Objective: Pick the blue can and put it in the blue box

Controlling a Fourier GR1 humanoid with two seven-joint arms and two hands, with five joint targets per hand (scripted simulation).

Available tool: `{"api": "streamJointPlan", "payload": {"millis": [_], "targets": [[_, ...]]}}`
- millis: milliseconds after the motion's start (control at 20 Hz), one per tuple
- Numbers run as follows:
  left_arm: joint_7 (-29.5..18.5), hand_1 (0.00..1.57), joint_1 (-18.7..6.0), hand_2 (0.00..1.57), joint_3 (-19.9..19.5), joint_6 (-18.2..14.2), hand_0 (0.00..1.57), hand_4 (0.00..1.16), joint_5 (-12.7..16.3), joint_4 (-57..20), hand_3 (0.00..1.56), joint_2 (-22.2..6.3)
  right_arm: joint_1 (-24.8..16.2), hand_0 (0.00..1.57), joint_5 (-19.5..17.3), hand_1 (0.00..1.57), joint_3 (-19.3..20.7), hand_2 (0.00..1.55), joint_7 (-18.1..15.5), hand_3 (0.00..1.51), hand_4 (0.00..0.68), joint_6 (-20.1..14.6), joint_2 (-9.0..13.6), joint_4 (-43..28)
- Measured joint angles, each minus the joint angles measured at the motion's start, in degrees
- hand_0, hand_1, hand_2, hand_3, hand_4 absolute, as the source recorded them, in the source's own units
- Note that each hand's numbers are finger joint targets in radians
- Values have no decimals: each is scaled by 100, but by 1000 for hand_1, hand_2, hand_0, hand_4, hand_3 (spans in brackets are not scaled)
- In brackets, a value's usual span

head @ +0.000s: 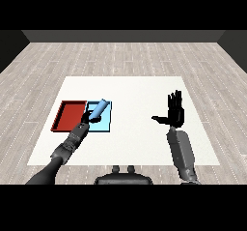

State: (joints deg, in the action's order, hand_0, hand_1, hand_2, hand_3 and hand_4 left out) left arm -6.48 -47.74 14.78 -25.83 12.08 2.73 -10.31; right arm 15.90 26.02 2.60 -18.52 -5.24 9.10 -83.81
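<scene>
1. Blue can held in the left hand, fingers curled round its lower end; can over the light blue tray, apparently above the tray's left part, near the edge shared with the red tray.
2. Long axis tilted: top leaning up and to the right, away from the wrist, bottom end buried in the hand. Not upright, not lying flat.
3. Cannot tell whether the can is touching the tray floor or is carried just above it.
4. Coming move, by judgement: lowering and letting go over the blue tray. Matters most that the can's lower end sits inside the blue rim, not over the red side just beside it.
5. Right hand well apart on the other side of the desk, raised, fingers straight and spread, thumb out to the side, holding nothing. Far from both trays.
6. Nothing else seen between can and tray; the only close neighbour is the red tray, touching or nearly touching the blue one.
</scene>
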Motion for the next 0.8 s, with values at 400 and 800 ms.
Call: {"api": "streamJointPlan", "payload": {"millis": [400, 800], "targets": [[-556, 0, 116, 0, -218, -890, 0, 0, 68, 124, 0, 113, -114, 0, 94, 0, 1, 0, -7, 0, 0, 156, -56, -127], [-1999, 0, 84, 0, -777, -1018, 0, 0, 512, 1162, 0, 167, -43, 0, 89, 0, -74, 0, 83, 0, 0, 127, -128, -294]]}}
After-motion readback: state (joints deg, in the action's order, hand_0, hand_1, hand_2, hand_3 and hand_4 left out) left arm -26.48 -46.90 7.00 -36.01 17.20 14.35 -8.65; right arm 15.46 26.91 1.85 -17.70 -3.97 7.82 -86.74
